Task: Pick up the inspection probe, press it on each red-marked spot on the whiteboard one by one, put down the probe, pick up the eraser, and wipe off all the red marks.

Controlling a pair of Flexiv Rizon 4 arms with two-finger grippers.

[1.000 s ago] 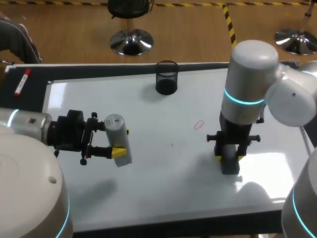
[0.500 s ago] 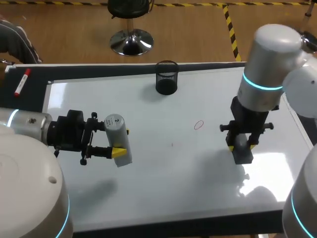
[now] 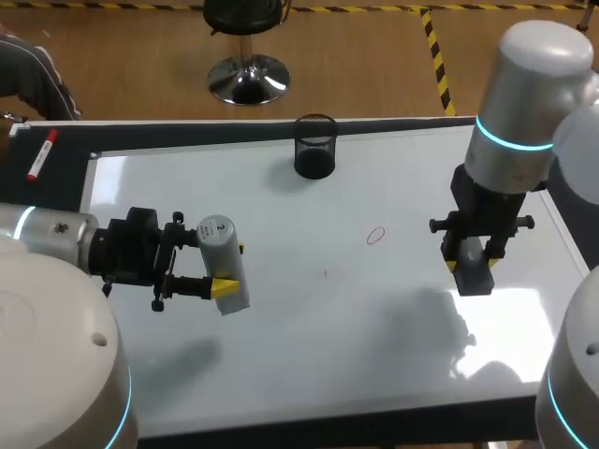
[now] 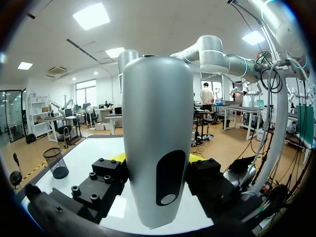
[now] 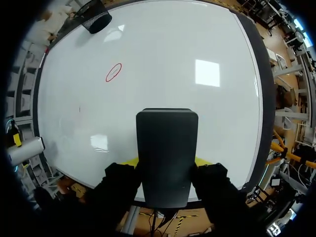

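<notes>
The inspection probe, a grey cylinder, is held upright above the whiteboard's left part, and my left gripper is shut on it. In the left wrist view the probe stands tall between the fingers. My right gripper is shut on the dark block eraser, held above the board's right side. One red oval mark lies left of the eraser. The right wrist view shows the eraser between the yellow tips and the red mark ahead of it.
A black mesh cup stands at the board's far edge, near the middle. A red marker lies on the dark table strip beyond the board's far left corner. The board's right edge is close to the right gripper.
My right arm has carried the eraser to the right and farther back, away from the red mark. The left arm and the probe have not moved.
</notes>
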